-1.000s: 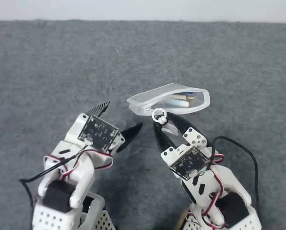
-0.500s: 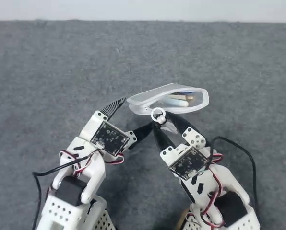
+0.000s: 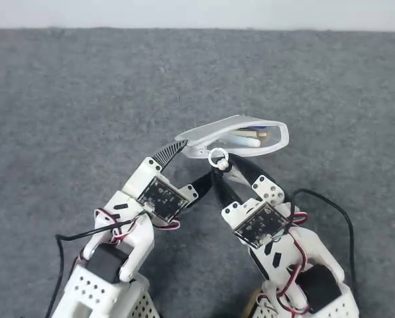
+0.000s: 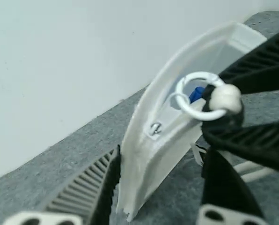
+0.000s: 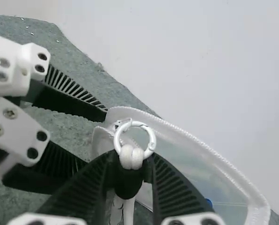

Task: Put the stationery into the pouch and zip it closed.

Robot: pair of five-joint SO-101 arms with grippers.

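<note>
A translucent white pouch lies on the grey mat, and no other thing lies around it. Its mouth gapes open on the side toward the arms, and the stationery lies inside: a cream-coloured piece with something blue beside it, too small to name more exactly. The zipper pull, a white ring with a pale bead under it, hangs at the pouch's rim, near its narrow end. The right gripper is at the pouch's near edge, its black ribbed fingers pressed together on the zipper pull just below the ring, so that the ring stands up above the fingertips. The left gripper is at the pouch's narrow end with its fingers spread wide. One finger lies along the far side of that end and the other sits on the near side, just beside the right gripper, so the pouch's tip is between them. In the left wrist view the ribbed finger is just beside the pouch's corner; whether it touches cannot be told. Beyond the pouch the mat runs on to a plain white wall.
</note>
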